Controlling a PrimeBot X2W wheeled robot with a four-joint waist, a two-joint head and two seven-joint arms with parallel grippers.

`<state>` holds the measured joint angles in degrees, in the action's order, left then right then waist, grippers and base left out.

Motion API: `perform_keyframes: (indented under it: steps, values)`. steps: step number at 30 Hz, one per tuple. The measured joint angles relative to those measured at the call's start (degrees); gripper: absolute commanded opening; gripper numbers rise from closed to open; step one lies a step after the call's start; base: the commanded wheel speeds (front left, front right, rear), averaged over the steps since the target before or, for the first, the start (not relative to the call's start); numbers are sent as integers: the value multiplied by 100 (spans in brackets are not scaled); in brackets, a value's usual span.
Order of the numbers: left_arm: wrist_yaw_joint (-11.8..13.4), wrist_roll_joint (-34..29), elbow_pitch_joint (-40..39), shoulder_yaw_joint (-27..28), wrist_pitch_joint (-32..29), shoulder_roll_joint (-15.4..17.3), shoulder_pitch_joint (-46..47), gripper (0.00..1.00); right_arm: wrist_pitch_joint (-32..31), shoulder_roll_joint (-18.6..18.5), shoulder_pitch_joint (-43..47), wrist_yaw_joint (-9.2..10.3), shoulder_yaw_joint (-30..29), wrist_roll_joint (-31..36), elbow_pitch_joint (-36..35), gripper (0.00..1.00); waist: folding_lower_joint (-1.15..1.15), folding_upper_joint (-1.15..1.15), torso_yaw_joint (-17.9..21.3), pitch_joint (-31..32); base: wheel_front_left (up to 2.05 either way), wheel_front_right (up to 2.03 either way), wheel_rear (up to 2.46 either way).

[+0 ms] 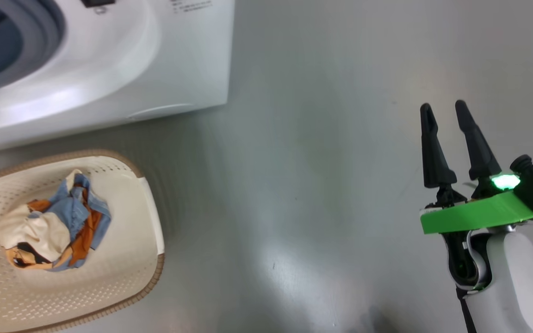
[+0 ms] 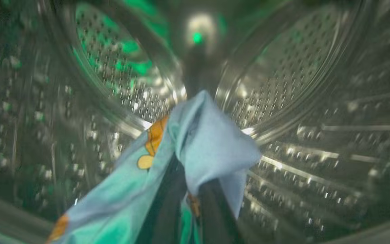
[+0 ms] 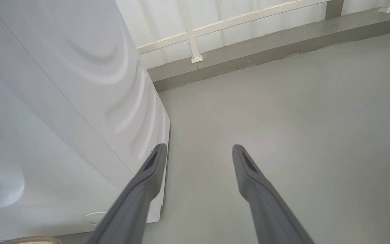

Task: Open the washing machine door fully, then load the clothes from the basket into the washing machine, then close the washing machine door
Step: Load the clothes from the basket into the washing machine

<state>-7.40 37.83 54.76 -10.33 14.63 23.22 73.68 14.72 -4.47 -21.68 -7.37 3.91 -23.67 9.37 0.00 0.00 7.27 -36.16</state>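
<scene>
Floor (wide) beside washing machine edge

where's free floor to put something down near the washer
Bare floor runs between the corner of the washing machine, the basket and the right gripper. Crowded at left: the basket, holding clothes, sits close to the machine front.

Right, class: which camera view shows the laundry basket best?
The head view: the basket sits at lower left, its rim, perforated walls and the clothes inside all visible. The right wrist view catches a sliver of its brown rim at the bottom edge. The left wrist view looks into the drum.
</scene>
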Motion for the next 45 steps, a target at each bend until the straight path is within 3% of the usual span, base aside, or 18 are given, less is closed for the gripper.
perform_keyframes:
  steps: [4,8,10,11,12,21,27,36,45]
  values:
    - [0,-515,-1002,870,10,122,241,0,0,34,-116,0,0,74,-34,100,0,0,48,-143,0,0,0]
    - [0,-892,-1368,1239,9,-87,-76,3,0,55,-134,0,14,97,-31,100,0,0,64,-198,0,0,0]
    - [0,-1009,-1371,1262,9,-193,-343,35,0,58,-137,0,24,97,-27,100,0,0,56,-193,0,0,0]
    - [0,-1004,-1318,1303,9,-252,-432,62,0,60,-137,0,32,97,-23,100,0,0,51,-186,0,0,0]
    - [0,-1004,-1232,1293,8,-286,-482,100,0,63,-137,0,32,97,-21,100,0,0,43,-178,0,0,0]
    - [0,-951,92,809,8,-342,-525,100,0,62,-140,0,40,97,13,100,0,0,-46,-52,0,0,0]
    - [0,-913,441,310,8,-385,-498,100,0,48,-137,0,42,96,23,100,0,0,-84,57,0,0,0]
    - [0,-723,-69,391,8,-435,-714,100,0,-43,-110,0,45,96,55,100,0,0,-160,333,0,0,0]
    - [0,-789,-1059,659,7,-812,-2047,100,0,-164,116,0,37,94,127,100,0,0,-280,747,0,0,0]
